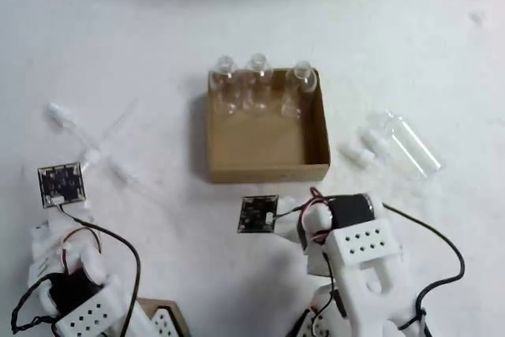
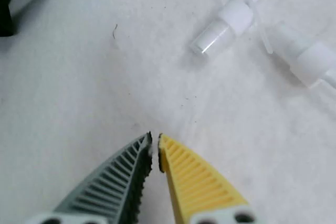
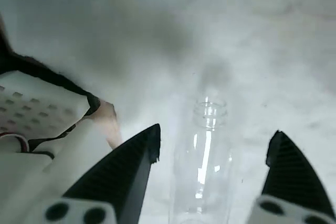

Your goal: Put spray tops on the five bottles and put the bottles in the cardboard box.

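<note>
Low in the middle of the right wrist view, an uncapped bottle [image 3: 206, 153] sits squarely between the jaws of the right gripper [image 3: 215, 135], which stand wide apart and seem to touch neither side. Its long axis runs straight up the frame, open neck at the far end, so a plain squeeze across the body looks like the call. Upper right of the left wrist view, two spray tops [image 2: 223, 27] wait ahead of the left gripper [image 2: 155, 139], its jaws all but together, empty. Centre of the high view: the cardboard box [image 1: 268, 170], three bottles [image 1: 256, 78] along its upper wall.
</note>
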Controlling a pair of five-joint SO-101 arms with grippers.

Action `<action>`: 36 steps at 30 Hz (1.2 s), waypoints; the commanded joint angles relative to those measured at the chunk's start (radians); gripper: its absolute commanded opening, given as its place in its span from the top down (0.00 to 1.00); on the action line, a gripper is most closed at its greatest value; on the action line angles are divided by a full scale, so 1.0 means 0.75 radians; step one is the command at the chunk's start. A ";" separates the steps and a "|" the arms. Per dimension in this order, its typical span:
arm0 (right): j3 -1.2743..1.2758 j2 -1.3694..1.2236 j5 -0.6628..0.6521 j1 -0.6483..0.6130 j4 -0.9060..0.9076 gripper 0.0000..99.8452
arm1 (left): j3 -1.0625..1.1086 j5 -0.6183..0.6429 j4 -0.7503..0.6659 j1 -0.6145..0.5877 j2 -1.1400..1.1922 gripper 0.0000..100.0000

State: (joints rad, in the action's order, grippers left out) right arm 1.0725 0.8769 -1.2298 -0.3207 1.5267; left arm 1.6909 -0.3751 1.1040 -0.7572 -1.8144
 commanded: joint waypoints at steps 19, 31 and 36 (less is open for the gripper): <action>0.205 0.066 0.055 -0.009 -0.185 0.70 | -0.004 -0.004 0.002 0.013 -0.013 0.97; 0.274 0.048 0.055 -0.009 -0.273 0.70 | -0.004 -0.004 0.002 0.013 -0.013 0.97; 0.280 0.056 0.055 -0.007 -0.275 0.76 | -0.004 -0.004 0.002 0.013 -0.013 0.97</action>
State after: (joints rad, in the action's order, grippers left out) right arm 1.2797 0.9214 -1.1945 -0.3299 1.3211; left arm 1.6909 -0.3751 1.1040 -0.7572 -1.8144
